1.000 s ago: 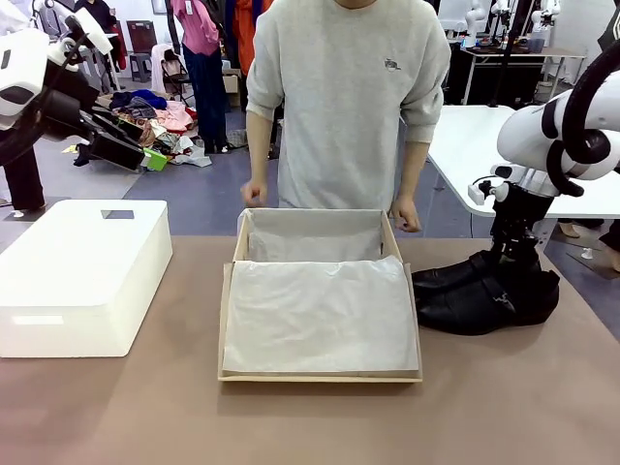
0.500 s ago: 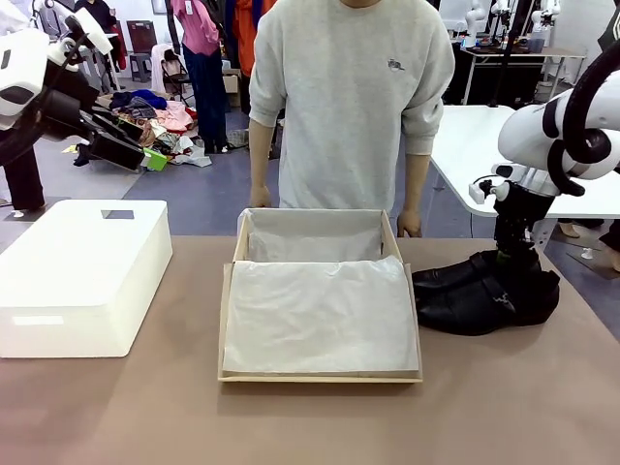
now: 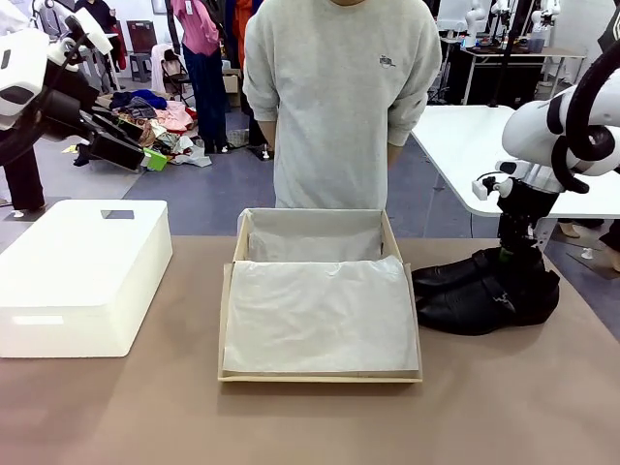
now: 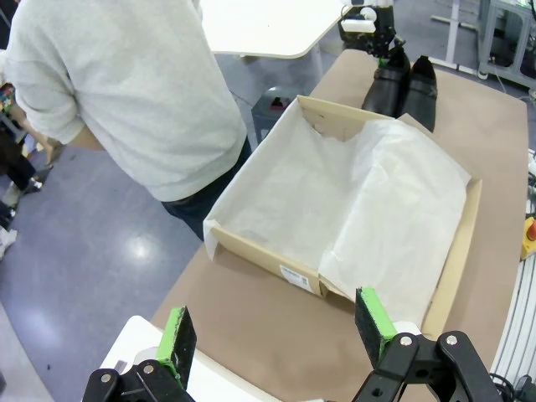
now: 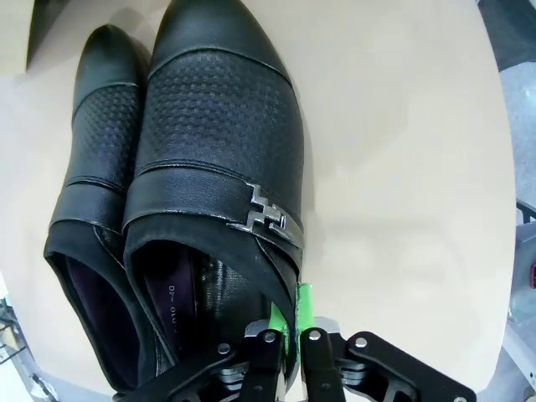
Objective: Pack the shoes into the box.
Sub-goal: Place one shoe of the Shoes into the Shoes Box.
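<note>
Black glossy leather marks the shoes (image 3: 484, 295), which lie side by side on the brown table (image 3: 310, 426), just to the right of the cardboard box (image 3: 226, 320), toes pointing toward it. Both are outside the box, and the toe of the far shoe (image 3: 448, 272) comes closest to its right wall.

The right gripper (image 5: 289, 335) reaches straight down onto the heel end of that far shoe. In the right wrist view its fingers are pinched together on the thin rim of the shoe's opening, on the side with the small metal buckle (image 5: 266, 215), and a green pad (image 5: 303, 303) lies against the outside of the leather. The near shoe (image 5: 88, 184) rests touching its partner. Both soles appear to be on the table.

The box stands open in the middle of the table, lined with white tissue paper (image 3: 320, 315) that covers its floor and rises against the far wall.

The left gripper (image 4: 275, 328) hangs high at the robot's left, above the white plastic bin (image 3: 77, 271), its fingers spread wide with nothing between them. It faces across the box toward the shoes.

A person (image 3: 334, 97) in a grey sweatshirt stands at the far edge, directly behind the box, arms down.
</note>
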`<state>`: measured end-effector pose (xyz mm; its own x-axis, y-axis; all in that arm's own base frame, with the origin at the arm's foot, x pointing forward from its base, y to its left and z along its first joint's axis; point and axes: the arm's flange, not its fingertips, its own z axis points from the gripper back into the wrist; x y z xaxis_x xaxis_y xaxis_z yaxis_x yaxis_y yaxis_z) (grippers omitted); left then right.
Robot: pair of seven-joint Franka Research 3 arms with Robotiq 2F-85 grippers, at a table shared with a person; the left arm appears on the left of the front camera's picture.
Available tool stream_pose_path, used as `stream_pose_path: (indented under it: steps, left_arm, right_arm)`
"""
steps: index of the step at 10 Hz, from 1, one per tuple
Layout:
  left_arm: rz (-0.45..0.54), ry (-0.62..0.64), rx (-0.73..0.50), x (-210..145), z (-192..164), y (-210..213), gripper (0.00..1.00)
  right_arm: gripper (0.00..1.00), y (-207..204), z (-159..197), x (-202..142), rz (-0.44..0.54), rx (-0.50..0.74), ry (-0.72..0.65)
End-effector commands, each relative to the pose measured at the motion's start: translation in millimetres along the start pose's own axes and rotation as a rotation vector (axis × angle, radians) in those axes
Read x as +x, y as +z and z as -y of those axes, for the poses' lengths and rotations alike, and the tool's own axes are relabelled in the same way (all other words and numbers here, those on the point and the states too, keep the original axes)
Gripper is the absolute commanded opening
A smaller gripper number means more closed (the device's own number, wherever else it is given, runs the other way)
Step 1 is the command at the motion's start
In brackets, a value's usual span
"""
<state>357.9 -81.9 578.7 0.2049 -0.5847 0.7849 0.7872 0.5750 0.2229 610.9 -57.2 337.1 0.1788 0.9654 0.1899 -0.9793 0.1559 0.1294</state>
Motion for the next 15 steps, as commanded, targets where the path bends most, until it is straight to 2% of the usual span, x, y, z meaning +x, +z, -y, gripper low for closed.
stream_pose_path:
  steps: [1, 5, 7, 11, 15]
  left_arm:
    - [0.006, 0.002, -0.006, 0, 0, 0, 1.00]
    - [0.006, 0.002, -0.006, 0, 0, 0, 1.00]
    - [0.006, 0.002, -0.006, 0, 0, 0, 1.00]
    - [0.006, 0.002, -0.006, 0, 0, 0, 1.00]
    - [0.006, 0.002, -0.006, 0, 0, 0, 1.00]
  right_arm:
    - [0.00, 24, 2, 2, 0.014, 0.002, -0.071]
    - [0.00, 87, -2, 5, -0.006, 0.047, -0.187]
    - [0.00, 129, -18, 23, -0.024, 0.042, -0.194]
    - [0.00, 188, -50, 98, -0.095, 0.015, -0.229]
    - [0.00, 201, -72, 177, -0.133, -0.059, -0.168]
